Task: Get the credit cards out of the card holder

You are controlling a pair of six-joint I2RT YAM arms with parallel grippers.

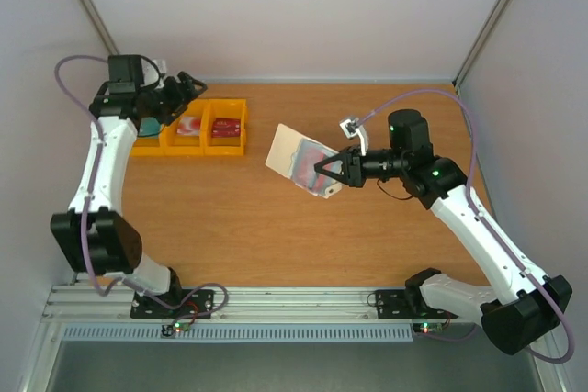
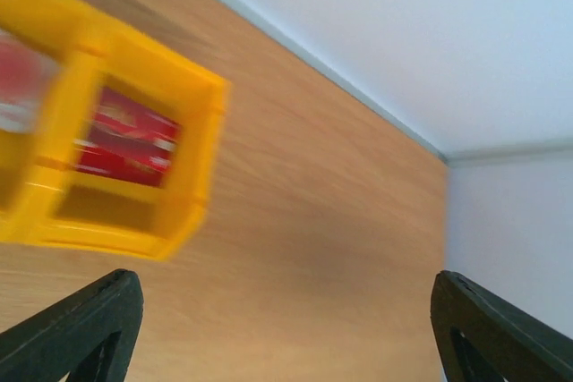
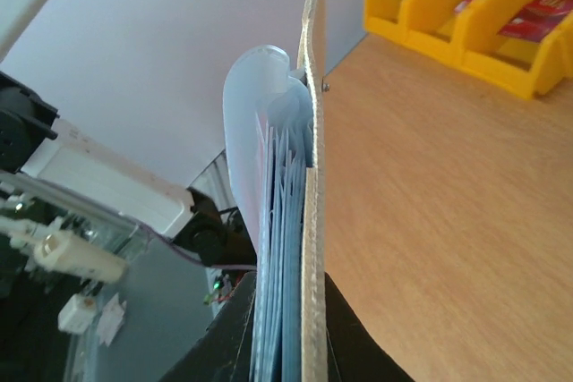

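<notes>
On the table [image 1: 276, 236], your working space lies between the yellow bins [image 1: 230, 148] at the back left, one compartment holding a red card [image 1: 225, 128], and the card holder [image 1: 292, 151], which is lifted off the wood near the middle. The right gripper [image 1: 327, 172] is clamped on the holder's lower edge, with its pale blue pockets fanned open towards the left arm. The credit cards [image 1: 309, 166] show only as a reddish patch in those pockets; from the right wrist you see just the holder [image 3: 310, 131] edge-on. The left gripper [image 2: 285, 279] hovers over the bins, fingers spread wide and empty. Hold the right clamp firm and steady, bring the left across, then pinch one card's exposed edge and draw it straight along its pocket, not sideways.
</notes>
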